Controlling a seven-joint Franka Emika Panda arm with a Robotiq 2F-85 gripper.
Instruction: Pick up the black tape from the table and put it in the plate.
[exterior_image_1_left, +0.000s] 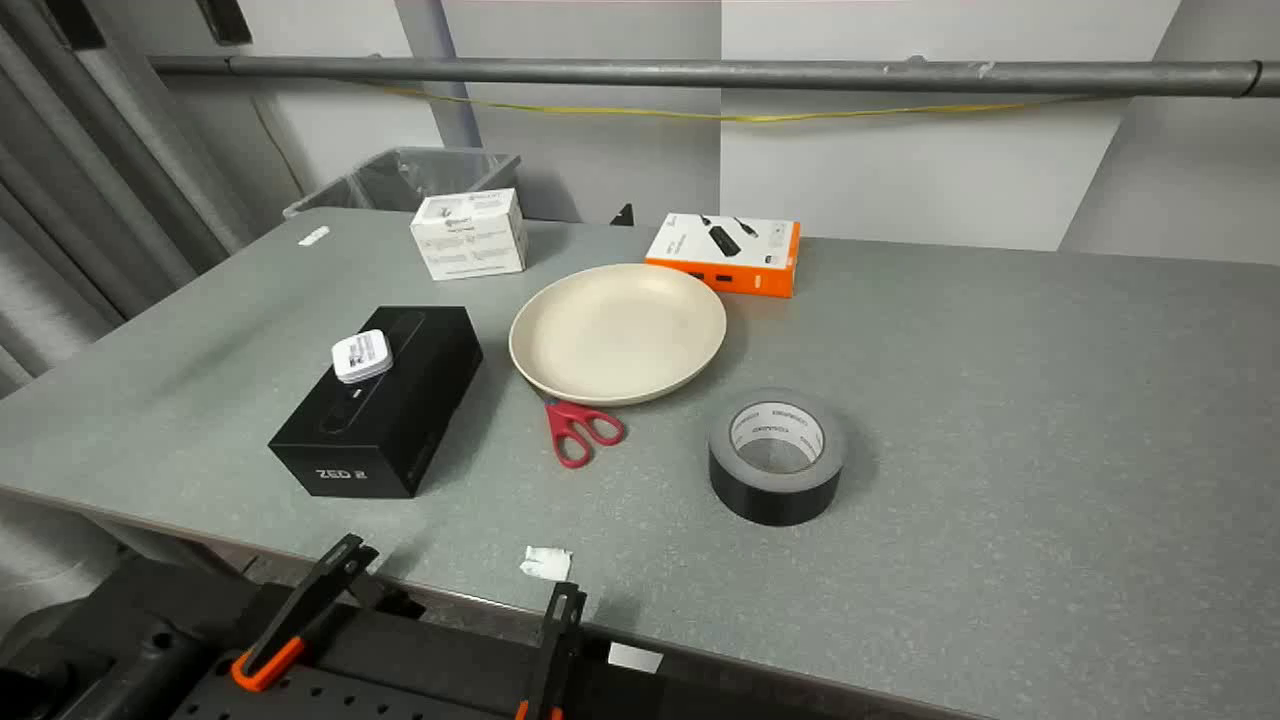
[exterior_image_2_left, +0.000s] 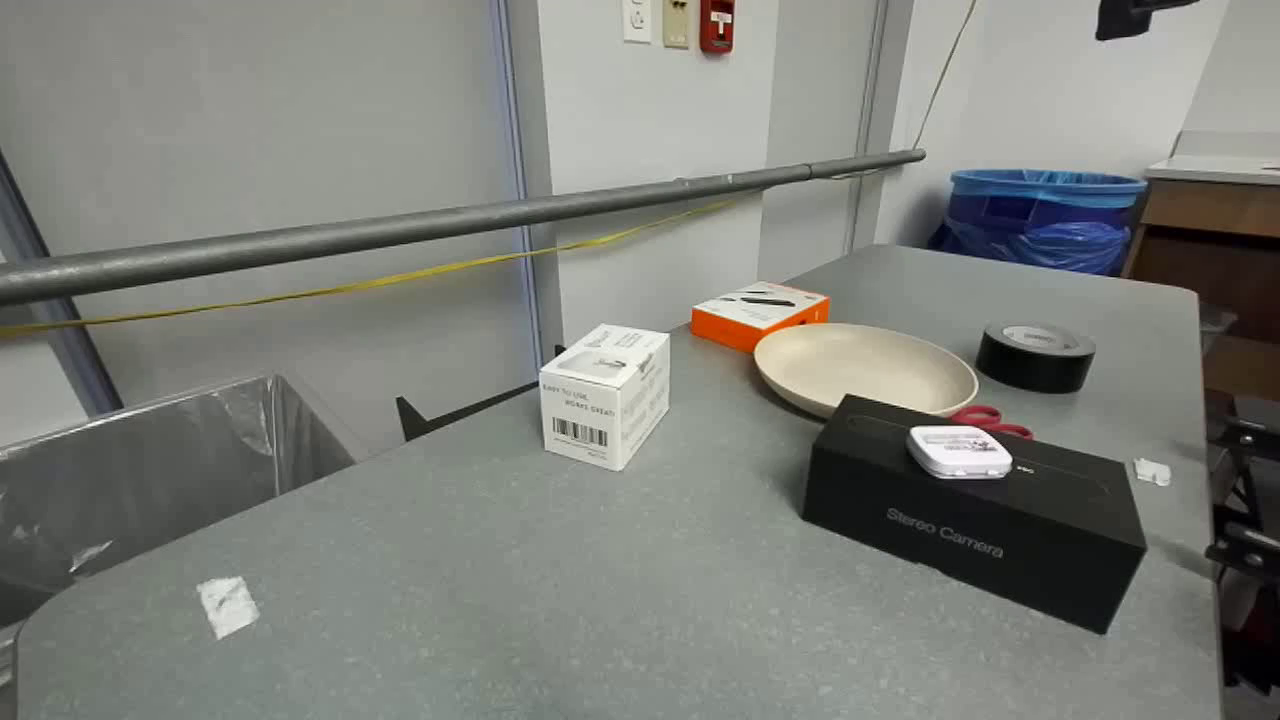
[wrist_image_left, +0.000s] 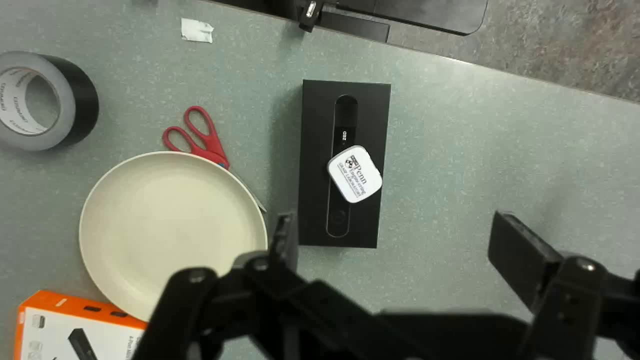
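Wrist view shows the tool released, its fingers spread wide above the grey speckled surface. Below, a black box lies with a small white case resting on top of it, lettered "Penn Engineering". The black tape sits flat on the surface in both exterior views, hollow centre upward, near the plate but apart from its rim; in the wrist view the tape is cut off at the left edge. The plate lies with its shallow inside facing up. Red-handled scissors lie at the plate's edge, handles in the open, part hidden by the rim and a blade tip showing past it; I cannot tell whether the plate rests on them. An orange and white box lies beside the plate, on the far side from the scissors. In an exterior view a white carton with a barcode stands well apart from the tape, and a white scrap lies near the surface's rounded corner. Another white scrap lies near an edge. Beyond the surface stand a clear-lined bin and a blue-lined bin.
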